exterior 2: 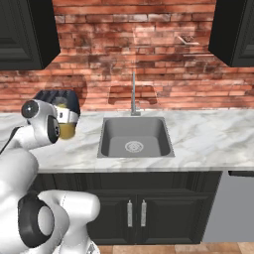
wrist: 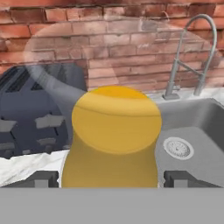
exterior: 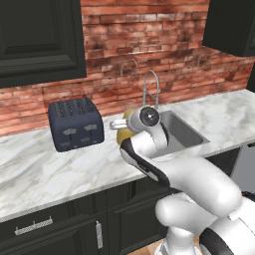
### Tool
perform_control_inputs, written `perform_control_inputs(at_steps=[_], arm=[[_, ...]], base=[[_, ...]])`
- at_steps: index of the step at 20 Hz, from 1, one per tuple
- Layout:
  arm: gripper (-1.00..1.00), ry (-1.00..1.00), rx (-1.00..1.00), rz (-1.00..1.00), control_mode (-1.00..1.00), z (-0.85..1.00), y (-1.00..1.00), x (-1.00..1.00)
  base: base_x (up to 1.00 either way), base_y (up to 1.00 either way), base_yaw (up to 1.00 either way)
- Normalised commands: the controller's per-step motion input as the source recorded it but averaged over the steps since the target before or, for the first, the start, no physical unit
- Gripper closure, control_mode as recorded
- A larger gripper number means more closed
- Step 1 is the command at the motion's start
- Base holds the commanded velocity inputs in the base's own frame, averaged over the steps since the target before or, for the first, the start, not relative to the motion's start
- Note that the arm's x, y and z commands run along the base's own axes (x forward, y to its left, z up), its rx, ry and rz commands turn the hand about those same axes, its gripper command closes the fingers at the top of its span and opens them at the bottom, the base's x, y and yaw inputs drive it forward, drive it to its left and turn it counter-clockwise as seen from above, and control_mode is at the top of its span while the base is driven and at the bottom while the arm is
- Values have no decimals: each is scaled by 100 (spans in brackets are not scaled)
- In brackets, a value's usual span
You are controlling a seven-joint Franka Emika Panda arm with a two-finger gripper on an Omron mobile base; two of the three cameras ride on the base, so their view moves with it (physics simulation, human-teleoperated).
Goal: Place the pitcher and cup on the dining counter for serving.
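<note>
One pitcher (exterior: pixel 123 133) shows in the left base view as an amber sliver on the marble surface (exterior: pixel 45 169), mostly hidden behind the wrist, between the toaster (exterior: pixel 75 124) and the sink (exterior: pixel 179 130).

The right base view shows the pitcher (exterior 2: pixel 66 130) just ahead of the hand, in front of the toaster (exterior 2: pixel 57 96) and left of the sink (exterior 2: pixel 134 135).

In the hand view the fingers (wrist: pixel 110 178) stand wide apart and hold nothing; the pitcher (wrist: pixel 114 135) sits between them, its rounded body filling the gap.

Handling judgement: the pitcher looks rigid, smooth and probably slippery, light if empty, and breakable. Grip should fall on the narrower middle, above the wide lower body.
</note>
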Motion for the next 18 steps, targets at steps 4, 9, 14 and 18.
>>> perform_control_inputs(at_steps=[4,9,14,18], arm=[[100,0,0,0,-100,91,0,-78],[100,0,0,1,-100,50,0,-72],[100,-2,0,0,-100,3,0,-94],[100,0,0,0,100,0,0,0]], base=[[0,0,0],[0,0,0],[0,0,0],[-100,-9,-23]])
